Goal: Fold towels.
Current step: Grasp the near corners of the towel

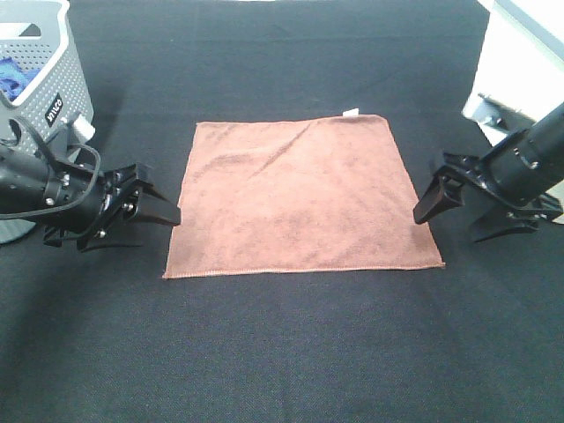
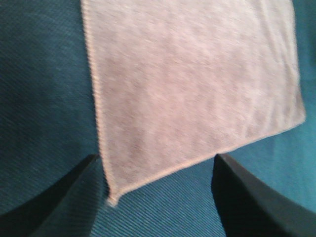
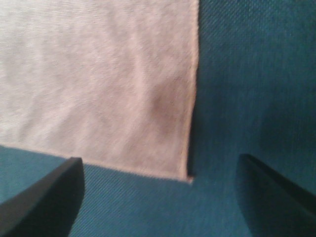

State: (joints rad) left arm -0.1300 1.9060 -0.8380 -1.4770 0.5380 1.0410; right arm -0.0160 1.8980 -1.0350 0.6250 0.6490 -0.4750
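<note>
The rust-brown towel [image 1: 300,194] lies spread flat in the middle of the black table, with a small white tag [image 1: 351,112] on its far edge. My left gripper [image 1: 160,226] is open just off the towel's left edge, near the front-left corner. My right gripper [image 1: 448,227] is open just off the right edge, near the front-right corner. The left wrist view shows the towel [image 2: 197,84] with one corner between my open fingers [image 2: 59,207]. In the right wrist view another corner of the towel [image 3: 98,84] lies between the spread fingers [image 3: 44,197]. Neither gripper holds anything.
A grey perforated basket [image 1: 48,53] stands at the back left behind the left arm, with a blue cloth [image 1: 12,75] inside. A white surface [image 1: 529,53] and a grey block [image 1: 492,110] sit at the back right. Black cloth covers the table [image 1: 291,352].
</note>
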